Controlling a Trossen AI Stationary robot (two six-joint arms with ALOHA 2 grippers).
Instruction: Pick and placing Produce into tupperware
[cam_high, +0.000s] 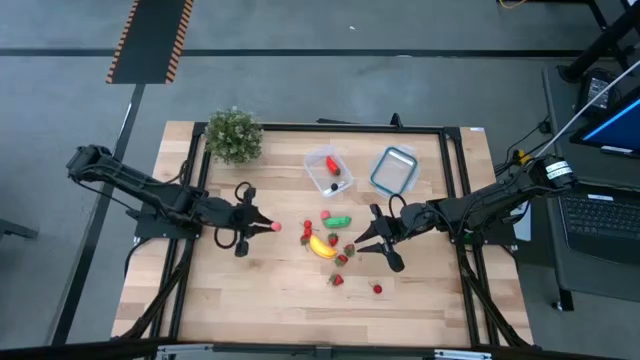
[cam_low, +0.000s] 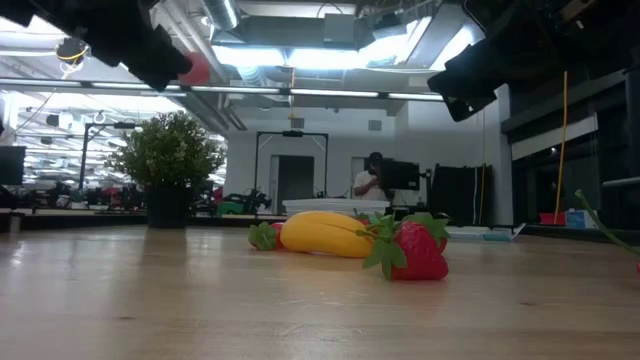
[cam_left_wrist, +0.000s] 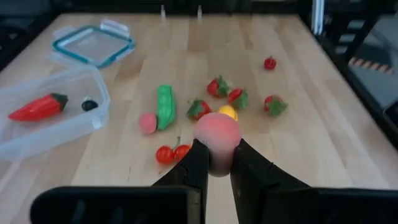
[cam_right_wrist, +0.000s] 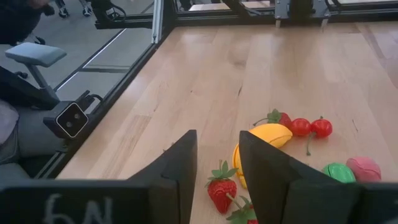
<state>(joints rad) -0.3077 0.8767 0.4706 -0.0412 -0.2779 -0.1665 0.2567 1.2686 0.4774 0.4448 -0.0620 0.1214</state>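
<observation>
Right gripper (cam_right_wrist: 216, 163) label reads "6N", perhaps.

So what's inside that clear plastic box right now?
The tupperware holds a red pepper-like piece and a small dark item. Nothing else shows inside.

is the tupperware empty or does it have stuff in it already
Not empty: the tupperware holds a red pepper and a small dark piece.

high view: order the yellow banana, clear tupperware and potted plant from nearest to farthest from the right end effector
1. The yellow toy banana, just left of the right end effector.
2. The small clear plastic tupperware, farther toward the table's back edge.
3. The bushy green potted plant, at the back left corner.
</observation>
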